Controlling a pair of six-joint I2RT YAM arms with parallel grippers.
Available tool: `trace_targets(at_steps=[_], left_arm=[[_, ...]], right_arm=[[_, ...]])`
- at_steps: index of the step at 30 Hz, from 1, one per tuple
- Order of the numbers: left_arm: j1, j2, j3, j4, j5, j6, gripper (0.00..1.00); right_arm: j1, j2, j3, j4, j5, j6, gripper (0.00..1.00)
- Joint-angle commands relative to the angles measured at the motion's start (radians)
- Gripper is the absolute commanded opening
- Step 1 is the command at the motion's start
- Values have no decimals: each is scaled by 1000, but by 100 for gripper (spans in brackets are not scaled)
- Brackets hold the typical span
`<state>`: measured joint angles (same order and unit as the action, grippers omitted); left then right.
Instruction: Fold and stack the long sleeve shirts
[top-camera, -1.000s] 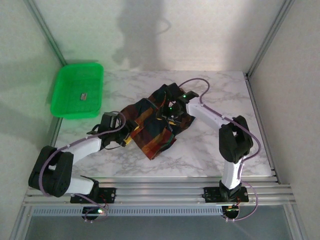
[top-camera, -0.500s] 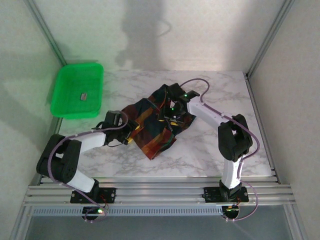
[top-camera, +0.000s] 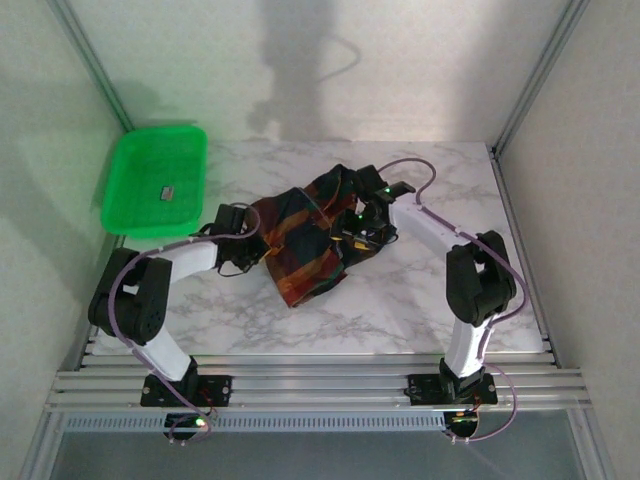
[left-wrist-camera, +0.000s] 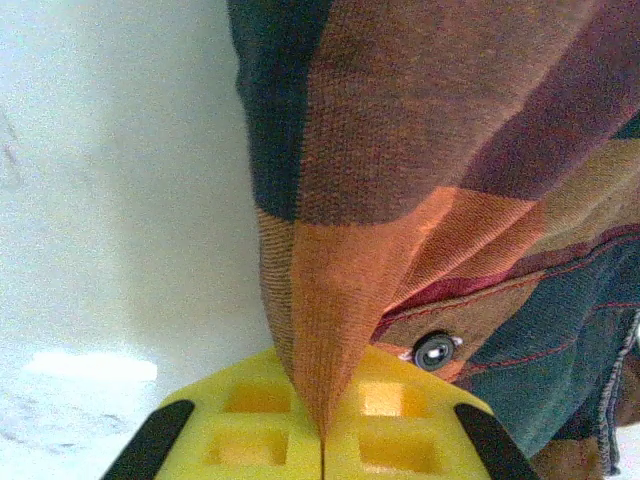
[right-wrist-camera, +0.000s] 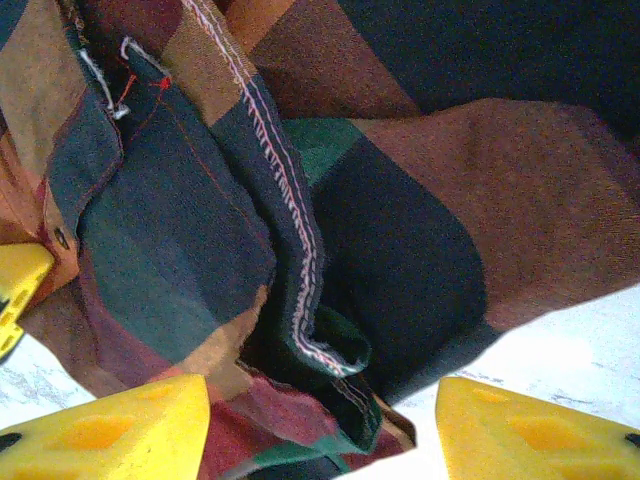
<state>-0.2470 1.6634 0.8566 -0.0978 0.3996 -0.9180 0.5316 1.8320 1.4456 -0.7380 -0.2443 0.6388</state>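
Within the last second the left arm has swung in from the near-left side of the surface (top-camera: 410, 315), and its left gripper (top-camera: 252, 250) has gone from wide apart to fully together at the left edge of the plaid shirt (top-camera: 305, 250). The shirt itself has shifted a little: its near corner has drawn in toward the left and the heap looks slightly more bunched. It lies crumpled around the middle of the surface, a bit toward the far edge and well apart from the green tray (top-camera: 113, 205) at the far-left corner. For the task this reads as 1 corner or hem now secured, so the cloth can be lifted or drawn out flat; folding proper has not begun, since the shirt is not yet spread out, and no stack is visible. In the left wrist view the left gripper (left-wrist-camera: 322, 440) is pinched tight on a narrow ridge of orange cloth, which rises from the seam between the 2 yellow pads, with a button just beside it on the shirt (left-wrist-camera: 420, 150). The right gripper (top-camera: 356, 232) sits over the shirt's right side; in its own view the right gripper (right-wrist-camera: 325, 430) stands apart, with rumpled shirt (right-wrist-camera: 300, 200) lying between the pads nearer the left 1, and the right pad over bare surface, so no grip shows there.
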Motion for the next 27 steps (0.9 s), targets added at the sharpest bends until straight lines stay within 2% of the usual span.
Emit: trace_targets(at_steps=[1, 6, 8, 10, 11, 13, 15, 17, 27], left_arm=[[12, -30, 72, -215, -125, 176, 0], [11, -115, 127, -424, -253, 331, 0], [10, -157, 150, -507, -302, 376, 0], [10, -207, 167, -583, -353, 413, 0], [10, -227, 176, -615, -373, 426, 0], [8, -263, 196, -676, -404, 449, 0], [6, -293, 221, -728, -428, 463, 0], [4, -310, 249, -758, -435, 468, 0], [-15, -248, 405, -782, -398, 499, 0]], right_arm=[[1, -44, -31, 24, -47, -24, 62], [15, -31, -51, 93, -113, 36, 62], [37, -15, -57, 149, -162, 93, 61], [82, 15, -27, 174, -161, 131, 59], [100, 33, -8, 178, -156, 147, 56], [130, 71, 15, 230, -163, 207, 45], [156, 119, 39, 295, -171, 283, 22], [181, 188, 105, 301, -174, 324, 12], [261, 511, 367, 355, -186, 511, 1]])
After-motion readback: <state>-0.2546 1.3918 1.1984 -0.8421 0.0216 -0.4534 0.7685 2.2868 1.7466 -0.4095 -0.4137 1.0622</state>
